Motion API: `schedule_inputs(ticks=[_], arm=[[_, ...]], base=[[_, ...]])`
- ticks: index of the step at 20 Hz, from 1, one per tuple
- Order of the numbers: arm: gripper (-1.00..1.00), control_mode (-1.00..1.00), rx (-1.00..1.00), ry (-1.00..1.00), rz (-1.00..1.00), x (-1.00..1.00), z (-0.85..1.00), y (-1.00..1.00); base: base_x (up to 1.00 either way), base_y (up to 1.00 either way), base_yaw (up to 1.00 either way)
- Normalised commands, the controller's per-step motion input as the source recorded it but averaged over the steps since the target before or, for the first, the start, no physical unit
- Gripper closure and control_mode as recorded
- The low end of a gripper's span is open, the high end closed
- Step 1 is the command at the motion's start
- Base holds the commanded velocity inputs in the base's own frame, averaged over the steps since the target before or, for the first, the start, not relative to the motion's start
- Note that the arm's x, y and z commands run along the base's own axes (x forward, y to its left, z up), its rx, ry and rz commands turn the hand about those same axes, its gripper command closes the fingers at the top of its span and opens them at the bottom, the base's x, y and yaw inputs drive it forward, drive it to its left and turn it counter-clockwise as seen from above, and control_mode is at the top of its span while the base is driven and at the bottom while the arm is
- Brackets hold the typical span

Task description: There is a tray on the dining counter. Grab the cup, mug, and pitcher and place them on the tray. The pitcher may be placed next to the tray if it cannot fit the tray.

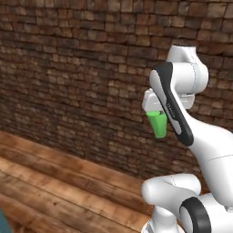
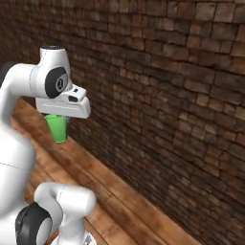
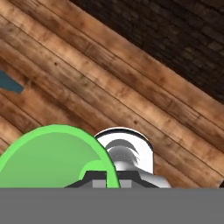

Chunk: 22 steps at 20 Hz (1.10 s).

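**Green cup in my pincer, held high before the brick wall**

I carry the cup, a small bright green tumbler, smooth and matte, tapering toward its base and without any handle. In the left base view it hangs right of centre, just under my white hand, its rim tucked up against the hand and its narrow base pointing down. In the right base view the same cup sits at the left, below the flat white block of my hand.

My gripper is closed narrow on the cup's wall. In the hand view the two dark fingertips rise at the bottom centre and pinch the green rim between them; the cup's round open mouth fills the lower left as a wide green disc with a lighter edge.

Behind me stands a brick wall of rough, uneven courses in dark brown and reddish tones, filling the upper part of both base views. Below it runs a wooden floor of long planks, warm brown with darker grain and visible seams, crossing the hand view on a diagonal. A small teal shape shows at the left edge of the hand view; I cannot tell what it is.

I can read no writing or brand on anything.
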Motion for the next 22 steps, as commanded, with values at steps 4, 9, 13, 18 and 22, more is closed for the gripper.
schedule_inputs(ticks=[4, 9, 13, 18, 22], arm=[[1.00, 1.00, 0.00, 0.00, 0.00, 0.00, 0.00, 0.00], [1.00, 1.00, 0.00, 0.00, 0.00, 0.00, 0.00, 0.00], [1.00, 1.00, 0.00, 0.00, 0.00, 0.00, 0.00, 0.00], [1.00, 1.00, 0.00, 0.00, 0.00, 0.00, 0.00, 0.00], [1.00, 1.00, 0.00, 0.00, 0.00, 0.00, 0.00, 0.00]], base=[[0.78, -0.37, 0.58], [0.80, -0.31, 0.63], [0.83, -0.38, 0.63], [0.81, -0.56, 0.58], [0.76, -0.63, 0.56]])
